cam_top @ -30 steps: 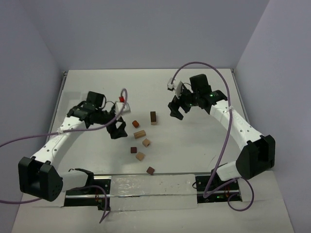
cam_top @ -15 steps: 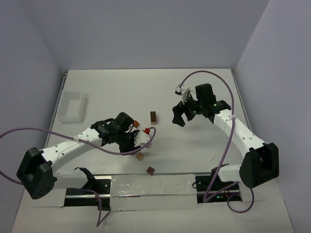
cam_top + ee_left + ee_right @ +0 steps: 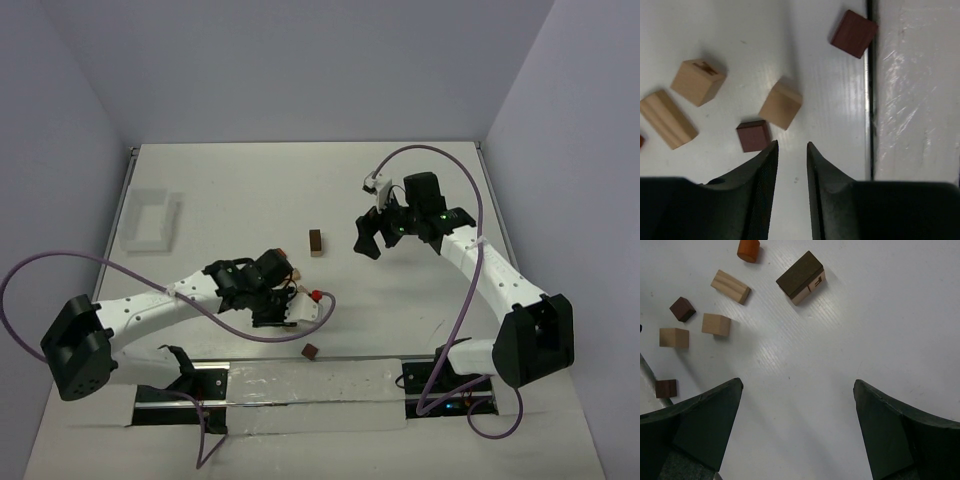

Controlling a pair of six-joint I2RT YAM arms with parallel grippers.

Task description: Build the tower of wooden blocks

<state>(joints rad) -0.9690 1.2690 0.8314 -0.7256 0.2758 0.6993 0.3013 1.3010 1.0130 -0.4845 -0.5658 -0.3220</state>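
Note:
Several wood blocks lie singly on the white table; no tower shows. In the left wrist view my left gripper (image 3: 791, 145) hangs low over the table, its jaws a narrow gap apart with nothing between them. A dark brown cube (image 3: 753, 135) sits just left of its left fingertip, and a tan cube (image 3: 781, 105) lies just ahead. Another tan cube (image 3: 697, 82), a tan bar (image 3: 667, 119) and a reddish-brown cube (image 3: 853, 34) lie further off. My right gripper (image 3: 797, 385) stands wide open over bare table, short of a dark-topped block (image 3: 801, 278). From above, the left gripper (image 3: 280, 303) hides most blocks.
A shallow white tray (image 3: 150, 220) lies at the back left. A glossy white strip (image 3: 310, 385) and a dark rail run along the near edge, close to the reddish-brown cube (image 3: 310, 351). Purple cables loop beside both arms. An orange piece (image 3: 748, 250) lies beyond the blocks.
My left arm has moved from beside the cluster of blocks down over it, and its jaws have narrowed. The right arm shifted slightly right and stays open.

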